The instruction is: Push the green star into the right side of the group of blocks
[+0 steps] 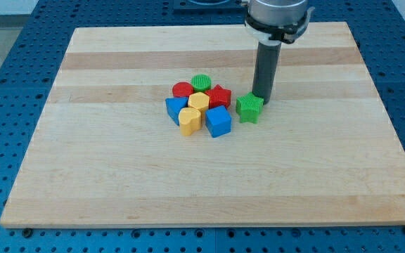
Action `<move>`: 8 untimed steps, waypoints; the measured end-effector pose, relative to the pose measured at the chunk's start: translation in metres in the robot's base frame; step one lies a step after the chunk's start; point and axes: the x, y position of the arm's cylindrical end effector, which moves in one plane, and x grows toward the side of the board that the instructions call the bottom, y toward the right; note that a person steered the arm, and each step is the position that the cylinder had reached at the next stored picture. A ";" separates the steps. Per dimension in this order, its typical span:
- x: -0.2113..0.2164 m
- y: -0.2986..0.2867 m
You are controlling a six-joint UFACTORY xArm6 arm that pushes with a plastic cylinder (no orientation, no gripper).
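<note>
The green star (249, 108) lies on the wooden board (118, 176), just right of the group of blocks with a small gap between them. My tip (262, 99) stands at the star's upper right edge, touching or nearly touching it. The group holds a green round block (201, 82), a red round block (182, 90), a red block (220, 96), a yellow block (198, 101), a blue block (176, 109), a yellow heart-like block (190, 120) and a blue cube (218, 122).
The board sits on a blue table (5, 84) that shows around its edges. The arm's grey mount (276, 17) hangs over the board's top right part.
</note>
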 end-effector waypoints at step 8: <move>0.042 -0.012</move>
